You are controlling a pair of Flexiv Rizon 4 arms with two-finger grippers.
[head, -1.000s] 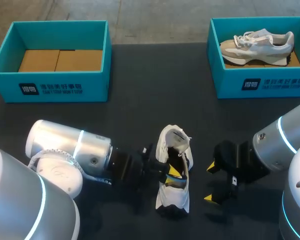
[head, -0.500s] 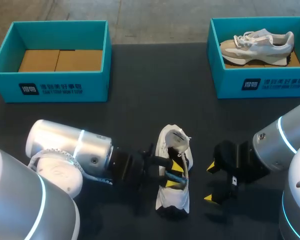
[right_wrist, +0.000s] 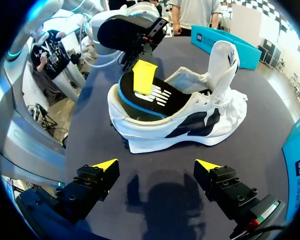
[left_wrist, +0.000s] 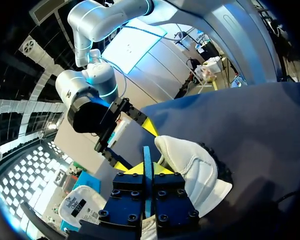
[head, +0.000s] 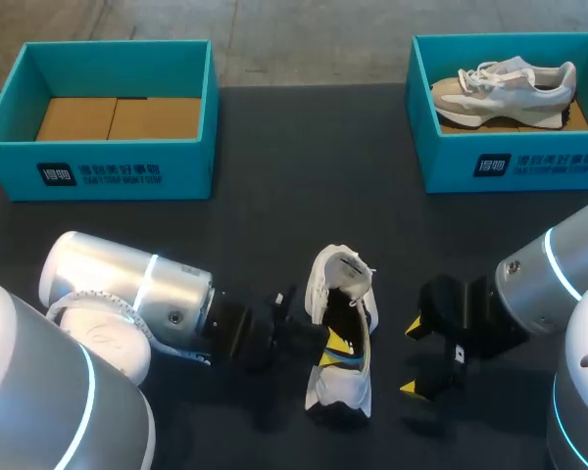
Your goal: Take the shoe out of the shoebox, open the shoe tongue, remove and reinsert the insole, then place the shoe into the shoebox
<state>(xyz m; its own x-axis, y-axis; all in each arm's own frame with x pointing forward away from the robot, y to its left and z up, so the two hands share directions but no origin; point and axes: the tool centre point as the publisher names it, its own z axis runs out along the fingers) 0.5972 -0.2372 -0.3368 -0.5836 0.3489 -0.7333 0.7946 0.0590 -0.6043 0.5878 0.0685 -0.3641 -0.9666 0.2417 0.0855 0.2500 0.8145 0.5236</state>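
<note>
Left gripper (head: 335, 345) is pinching the insole (right_wrist: 155, 97), so pull slow or the shoe (head: 341, 392) drags; right gripper (head: 412, 357) sits wide open.

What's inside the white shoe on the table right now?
The white shoe holds a black insole with a blue edge, lifted partway out of the opening, clamped by the left gripper. Its front end is hidden beneath the raised tongue.
</note>
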